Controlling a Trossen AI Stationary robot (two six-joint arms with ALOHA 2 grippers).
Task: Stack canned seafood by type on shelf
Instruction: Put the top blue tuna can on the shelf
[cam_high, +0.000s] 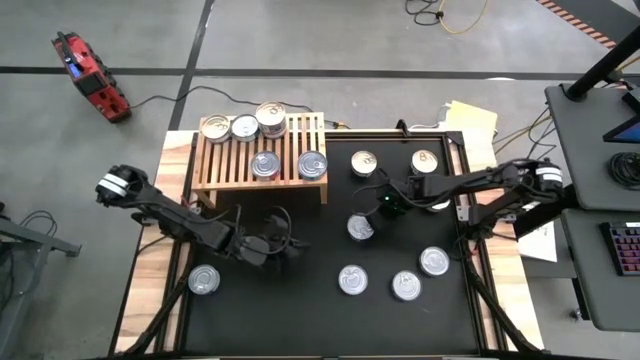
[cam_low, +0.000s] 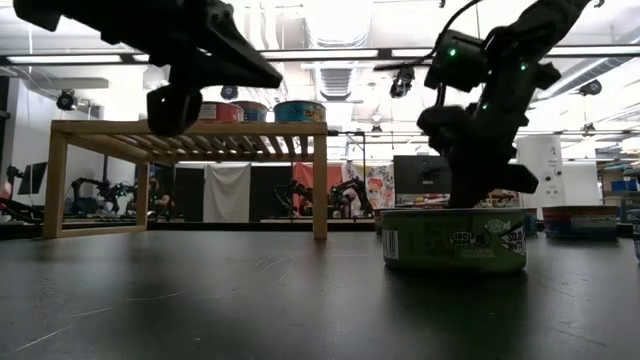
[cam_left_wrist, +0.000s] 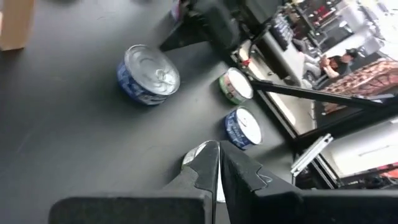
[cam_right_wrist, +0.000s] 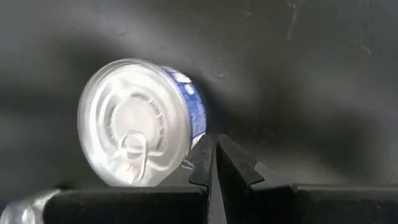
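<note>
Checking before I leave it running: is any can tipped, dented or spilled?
Nothing stands out. The cans on the shelf and those on the black mat all sit lid-up, none tipped or spilled; dents would be too small to see.

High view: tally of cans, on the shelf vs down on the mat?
Cans on the shelf: 5
Cans on the mat: 8
Total: 13 lids showing; any can hidden under another is not counted.
</note>
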